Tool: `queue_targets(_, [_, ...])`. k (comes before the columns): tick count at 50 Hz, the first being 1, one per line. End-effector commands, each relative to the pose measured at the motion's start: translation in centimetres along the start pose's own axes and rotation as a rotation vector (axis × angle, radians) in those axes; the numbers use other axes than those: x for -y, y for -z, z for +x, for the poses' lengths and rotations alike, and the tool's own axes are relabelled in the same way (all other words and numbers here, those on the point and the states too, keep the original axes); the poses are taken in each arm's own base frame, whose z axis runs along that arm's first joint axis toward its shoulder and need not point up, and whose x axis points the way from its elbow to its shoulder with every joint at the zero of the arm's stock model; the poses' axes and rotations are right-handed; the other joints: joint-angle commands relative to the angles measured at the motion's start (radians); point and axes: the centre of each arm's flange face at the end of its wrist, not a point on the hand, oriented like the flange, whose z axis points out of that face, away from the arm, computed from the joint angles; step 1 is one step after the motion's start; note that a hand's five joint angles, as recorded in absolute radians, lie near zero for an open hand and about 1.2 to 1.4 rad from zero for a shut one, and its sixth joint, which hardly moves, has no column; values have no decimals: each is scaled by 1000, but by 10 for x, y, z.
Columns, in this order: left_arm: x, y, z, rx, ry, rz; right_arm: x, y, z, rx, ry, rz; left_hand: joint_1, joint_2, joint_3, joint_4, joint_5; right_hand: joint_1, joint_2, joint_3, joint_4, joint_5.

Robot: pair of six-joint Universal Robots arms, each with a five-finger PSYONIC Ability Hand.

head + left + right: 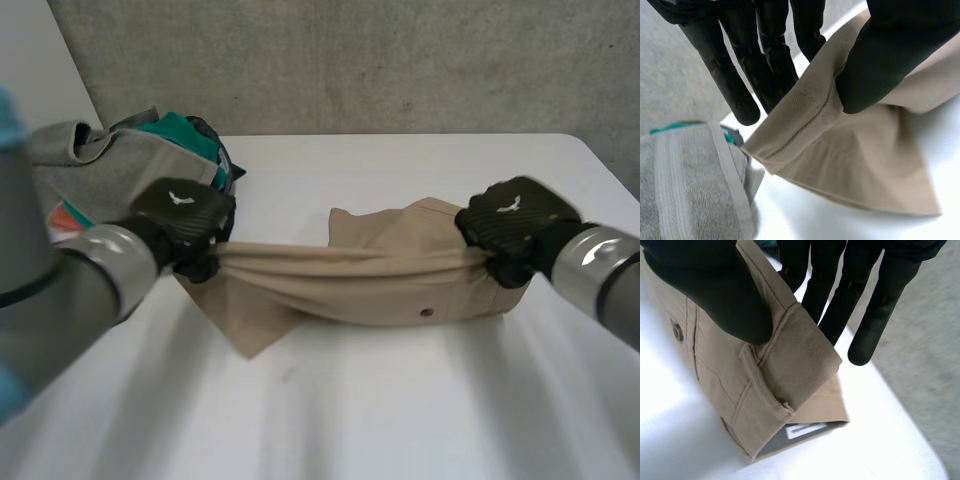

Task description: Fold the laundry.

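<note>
Left hand [182, 212] pinches hem [800, 117] of tan garment [380, 285]; right hand [515, 222] pinches waistband [795, 357]; cloth taut between.

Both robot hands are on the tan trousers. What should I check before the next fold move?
1. Left robot hand grip: thumb and fingers pinch a hemmed edge of the tan trousers: ok.
2. Right robot hand grip: pinches the waistband by a belt loop: ok.
3. Cloth between the hands lying flat: it is bunched into a taut band: not ok.
4. Grey towel apart from the trousers: close beside the held corner, contact cannot tell.
5. Rest of the trousers resting on the table: it hangs in the air: not ok.
</note>
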Motion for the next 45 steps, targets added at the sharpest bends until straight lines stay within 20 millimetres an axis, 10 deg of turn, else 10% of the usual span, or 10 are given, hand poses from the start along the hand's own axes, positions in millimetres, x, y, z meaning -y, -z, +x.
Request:
queue_targets(1, [-18, -75, 5, 78, -133, -14, -14, -51, -3, -35, 5, -46, 229, 198, 203, 197, 230, 270, 222, 204, 193, 207])
queue_targets(6, [43, -117, -21, 212, -117, 323, 16, -99, 41, -272, 28, 115, 229, 198, 203, 197, 230, 270, 222, 204, 193, 207])
queue_targets(13, [152, -102, -77, 484, -60, 1007, 94, -113, 116, -626, -21, 629, 229, 198, 203, 197, 230, 270, 222, 204, 193, 207])
queue_targets(18, [164, -95, -84, 515, -52, 1100, 129, -100, 142, -763, -56, 1007, 229, 198, 203, 197, 230, 270, 222, 204, 193, 207])
queue_targets(28, [117, -110, -65, 431, -35, 866, 90, -138, 106, -574, -75, 821, 229, 198, 203, 197, 230, 270, 222, 204, 193, 207])
queue_targets(39, [-18, -138, 20, 142, -109, 455, -13, -178, 18, -324, -52, 420, 229, 198, 203, 197, 230, 270, 222, 204, 193, 207])
queue_targets(45, [-59, -127, 40, 72, -200, 254, -55, -170, -11, -234, 0, 196, 229, 198, 203, 197, 230, 270, 222, 204, 193, 207])
